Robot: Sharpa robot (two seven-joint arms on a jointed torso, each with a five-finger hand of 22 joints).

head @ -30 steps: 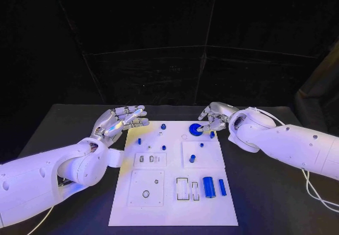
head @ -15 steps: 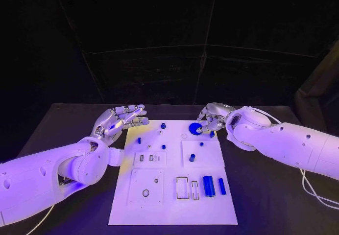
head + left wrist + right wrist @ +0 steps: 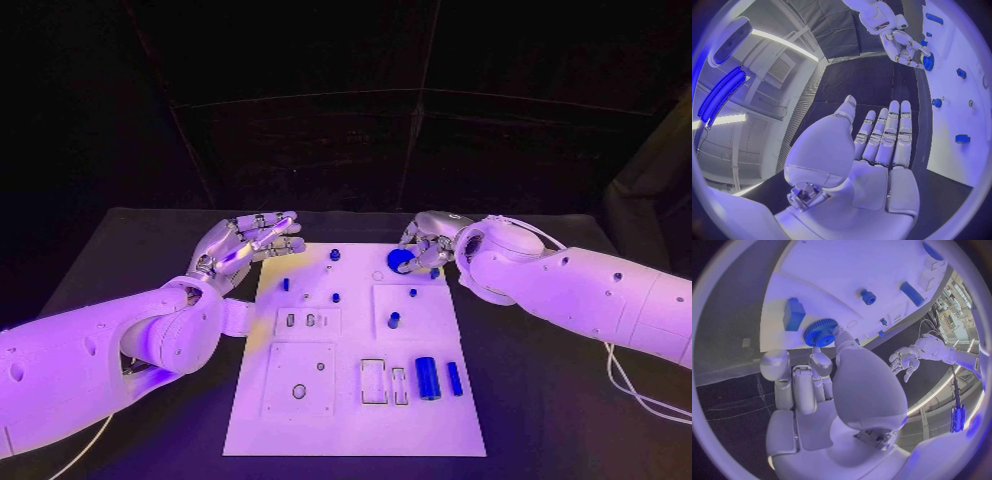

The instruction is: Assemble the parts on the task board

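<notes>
Since the earlier frames, the right robot hand [image 3: 427, 245] has stayed nearly in place at the far edge of the task board [image 3: 353, 430], with the blue gear [image 3: 400, 260] still at the same spot; the left robot hand [image 3: 248, 245] has barely moved. The right robot hand pinches the gear by its toothed rim between thumb and a finger; the wrist view shows the gear [image 3: 820, 332] held at the fingertips, over the board's far right corner. The left robot hand hovers just beside the board's far left edge, fingers extended side by side, holding nothing.

Outward from the gear lie small blue pegs [image 3: 335, 257] standing in the board, and nearer the robot two blue cylinders [image 3: 427, 378] beside rectangular slots [image 3: 374, 382]. The board rests on the black surface [image 3: 130, 250].

Procedure, as judged: keep the gear level, centre its bore over the intended seat, lower straight down, and release only when it is seated. A tilted gear is likely to bind.

No brand, label or legible writing is visible.
</notes>
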